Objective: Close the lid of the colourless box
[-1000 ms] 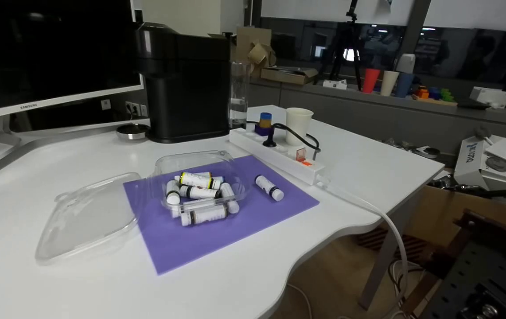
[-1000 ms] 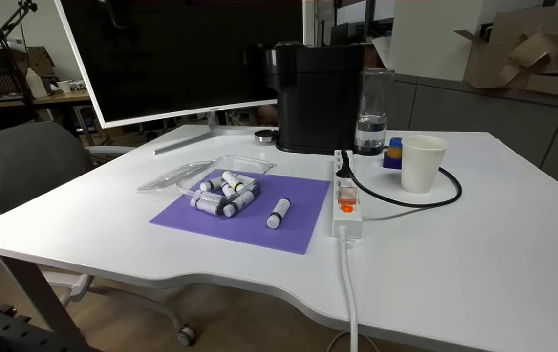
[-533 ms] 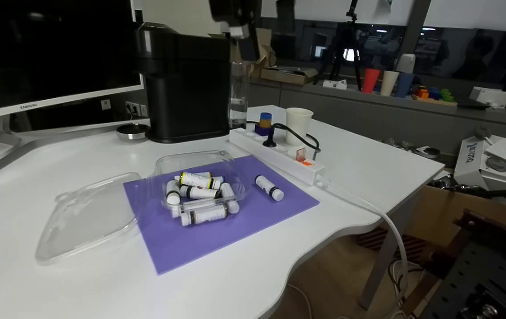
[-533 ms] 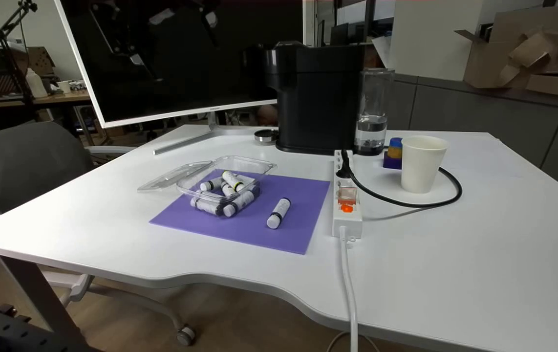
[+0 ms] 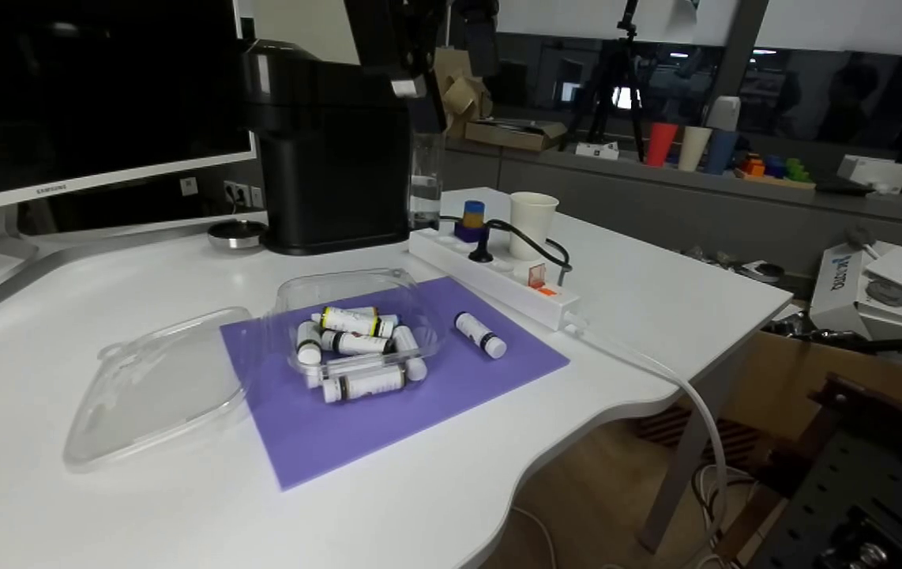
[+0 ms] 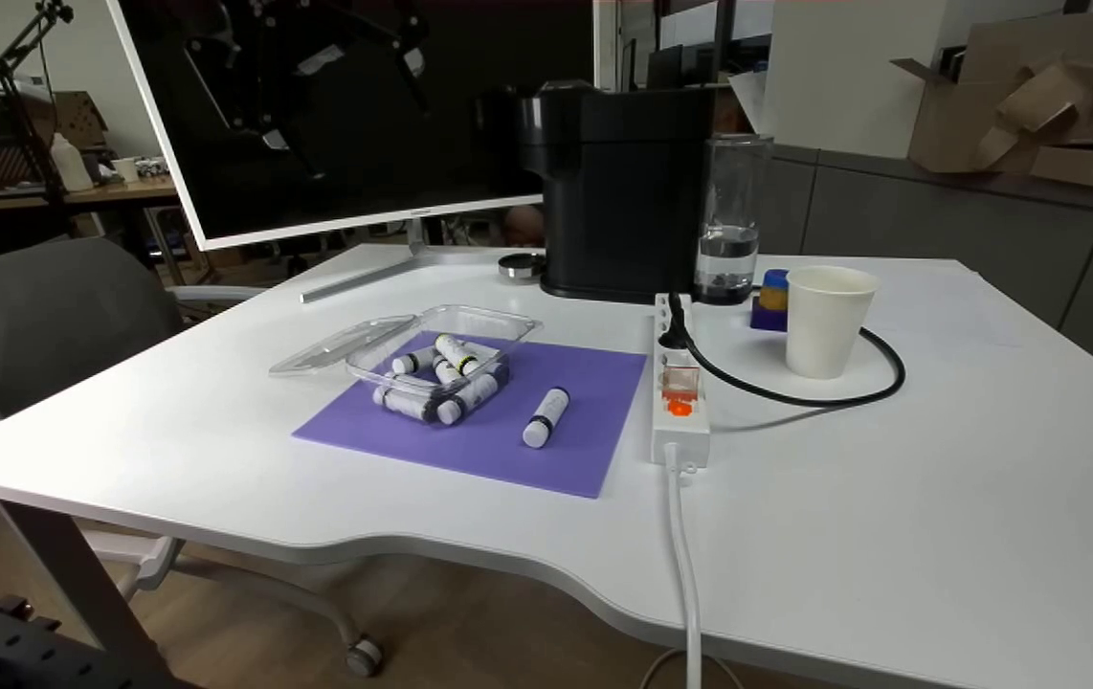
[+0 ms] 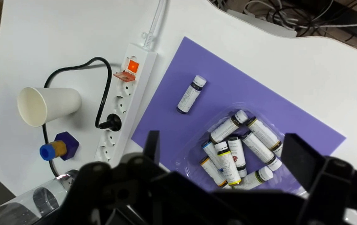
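The colourless box (image 5: 419, 316) sits on the purple mat in both exterior views (image 6: 489, 325), with several small white-labelled bottles inside. It also shows in the wrist view (image 7: 194, 167). Its see-through lid (image 5: 159, 387) lies folded open on the white table beside the box, also seen in an exterior view (image 6: 341, 346). In the wrist view the lid is mostly hidden behind the gripper. My gripper (image 5: 459, 88) is open and empty, high above the table in both exterior views (image 6: 368, 137). In the wrist view its fingers (image 7: 225, 150) are wide apart, with the box below between them.
A loose bottle (image 5: 480, 334) lies on the purple mat (image 5: 372, 427). A white power strip (image 5: 498, 276), paper cup (image 6: 827, 321) and black cable stand beside the mat. A black appliance (image 5: 332, 158), glass cylinder (image 6: 730, 220) and monitor (image 6: 355, 115) stand behind.
The gripper has come down from the top edge into both exterior views and is lower now than half a second ago. The box, lid and bottles have not moved.
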